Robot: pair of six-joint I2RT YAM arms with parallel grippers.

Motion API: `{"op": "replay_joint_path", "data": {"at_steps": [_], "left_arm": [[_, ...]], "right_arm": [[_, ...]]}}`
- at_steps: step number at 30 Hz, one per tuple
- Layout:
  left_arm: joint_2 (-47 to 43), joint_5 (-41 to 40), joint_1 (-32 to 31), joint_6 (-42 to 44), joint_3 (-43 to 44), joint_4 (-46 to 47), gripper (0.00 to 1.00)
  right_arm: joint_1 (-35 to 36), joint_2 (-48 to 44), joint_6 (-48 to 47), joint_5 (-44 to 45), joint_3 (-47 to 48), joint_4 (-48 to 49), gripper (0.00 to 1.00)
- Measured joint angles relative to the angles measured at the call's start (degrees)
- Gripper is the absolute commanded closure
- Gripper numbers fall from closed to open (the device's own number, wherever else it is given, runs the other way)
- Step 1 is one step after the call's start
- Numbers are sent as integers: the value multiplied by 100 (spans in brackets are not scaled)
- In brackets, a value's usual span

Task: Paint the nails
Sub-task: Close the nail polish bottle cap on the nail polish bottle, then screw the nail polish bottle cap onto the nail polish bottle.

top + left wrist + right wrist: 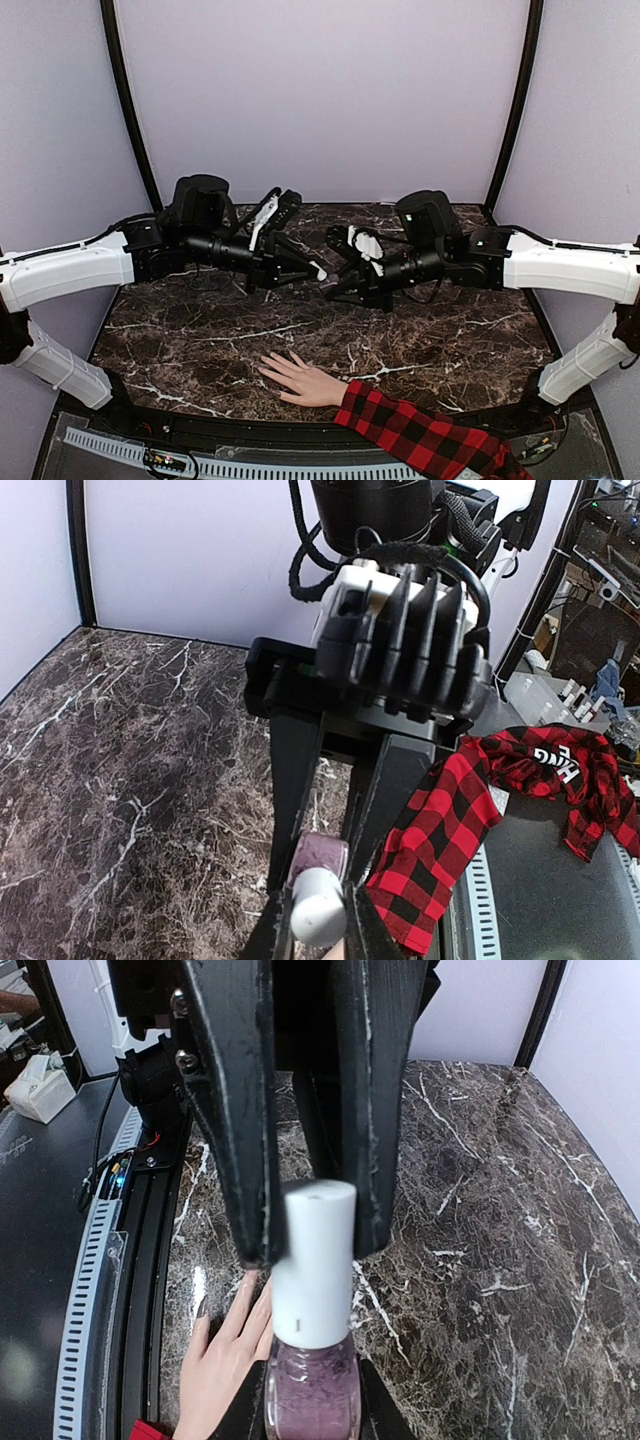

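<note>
The hand (300,378) lies flat, palm down, on the dark marble tabletop (200,330) close to its near edge. Its fingers are spread and point to the left and a little away from the arm bases. The red-and-black plaid sleeve (420,432) goes from the wrist toward the near right corner. The nails (203,1308) are at the tips of these fingers. From above they are too small to see. In the right wrist view one fingertip shows a darker patch that is perhaps a nail, but I cannot say if it has colour on it.

Both arms reach inward and meet above the middle of the tabletop, farther from the bases than the hand. Between them is a polish bottle (310,1380) with purple glass and a tall white cap (315,1260). The left tool is clenched on the white cap, one black finger pressed on each side of it. The right tool is also clenched. Dark fingers sit on both sides of the glass at the bottom of the right wrist view, so it seems to grasp the bottle body. In that view the bottle is over the back of the hand and does not touch it.
</note>
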Motion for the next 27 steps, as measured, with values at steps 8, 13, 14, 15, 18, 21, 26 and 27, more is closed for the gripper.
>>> {"op": "replay_joint_path", "data": {"at_steps": [8, 13, 14, 15, 18, 21, 26, 27], "left_arm": [[85, -70, -61, 94, 107, -170, 100], [214, -127, -114, 140, 221, -315, 100], [236, -144, -125, 153, 247, -350, 100], [267, -166, -142, 166, 280, -389, 100], [339, -216, -168, 184, 350, -481, 100], [369, -227, -179, 205, 374, -540, 100], [424, -212, -229, 308, 444, -678, 100], [424, -197, -243, 334, 444, -693, 100]], "right_arm": [[39, 0, -44, 92, 9, -66, 100], [70, 2, -70, 214, 44, -205, 100], [72, 2, -76, 251, 50, -240, 100], [74, 2, -83, 289, 55, -273, 100], [90, 2, -90, 391, 66, -363, 100], [111, 2, -109, 444, 66, -411, 100], [120, 2, -131, 369, 85, -549, 100], [120, 2, -133, 313, 103, -605, 100]]}}
